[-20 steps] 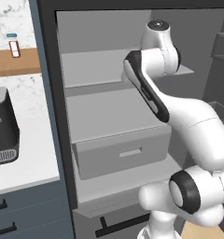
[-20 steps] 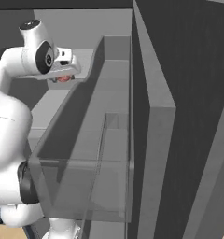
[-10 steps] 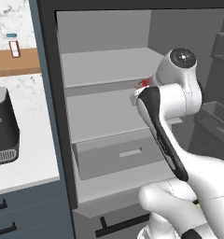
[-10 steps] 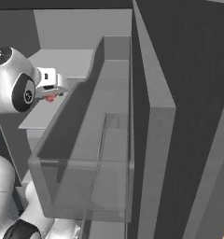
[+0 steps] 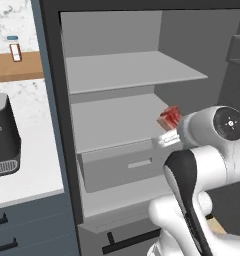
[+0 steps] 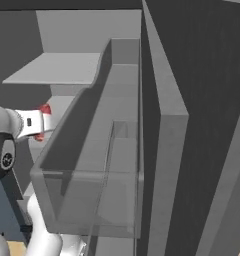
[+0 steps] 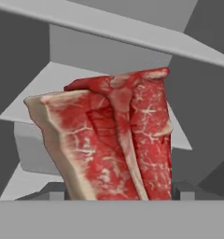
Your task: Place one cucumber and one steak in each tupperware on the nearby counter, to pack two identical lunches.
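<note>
Carrying the steak (image 7: 115, 140) is the step in hand; the pincer (image 5: 168, 131) grips it before the cabinet shelves (image 5: 127, 75); next, swing toward the white surface (image 5: 22, 172) and its tupperware.

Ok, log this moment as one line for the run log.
gripper: shut on steak | place: before open tall cabinet, by its middle shelf | counter: coffee machine on it | steak not yet packed
</note>
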You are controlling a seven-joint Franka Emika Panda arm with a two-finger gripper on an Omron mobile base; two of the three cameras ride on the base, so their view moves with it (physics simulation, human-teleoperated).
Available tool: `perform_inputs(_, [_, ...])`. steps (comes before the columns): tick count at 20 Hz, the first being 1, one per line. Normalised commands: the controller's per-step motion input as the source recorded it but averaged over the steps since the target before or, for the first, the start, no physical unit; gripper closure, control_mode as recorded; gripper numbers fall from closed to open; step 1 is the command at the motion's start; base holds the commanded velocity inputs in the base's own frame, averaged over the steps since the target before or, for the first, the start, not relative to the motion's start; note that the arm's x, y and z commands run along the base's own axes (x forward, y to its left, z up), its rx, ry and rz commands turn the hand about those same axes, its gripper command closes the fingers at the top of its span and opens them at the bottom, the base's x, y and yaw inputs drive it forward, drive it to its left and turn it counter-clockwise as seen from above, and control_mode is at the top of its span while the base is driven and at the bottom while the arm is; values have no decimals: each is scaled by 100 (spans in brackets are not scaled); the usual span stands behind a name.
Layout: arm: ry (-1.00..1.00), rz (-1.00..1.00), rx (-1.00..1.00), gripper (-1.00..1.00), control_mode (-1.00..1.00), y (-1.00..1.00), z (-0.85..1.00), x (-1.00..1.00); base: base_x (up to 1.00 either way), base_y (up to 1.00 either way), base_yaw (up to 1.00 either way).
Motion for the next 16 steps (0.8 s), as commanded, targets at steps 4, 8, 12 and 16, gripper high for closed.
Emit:
perform_inputs(4, [0, 0, 0, 100, 100, 0, 0, 0, -100, 8, 4])
perform_inputs(8, [0, 0, 0, 100, 100, 0, 0, 0, -100, 51, 6])
perform_inputs(12, [0, 0, 0, 100, 100, 0, 0, 0, -39, 98, 2])
perform_inputs(16, [0, 0, 0, 100, 100, 0, 0, 0, 2, 100, 0])
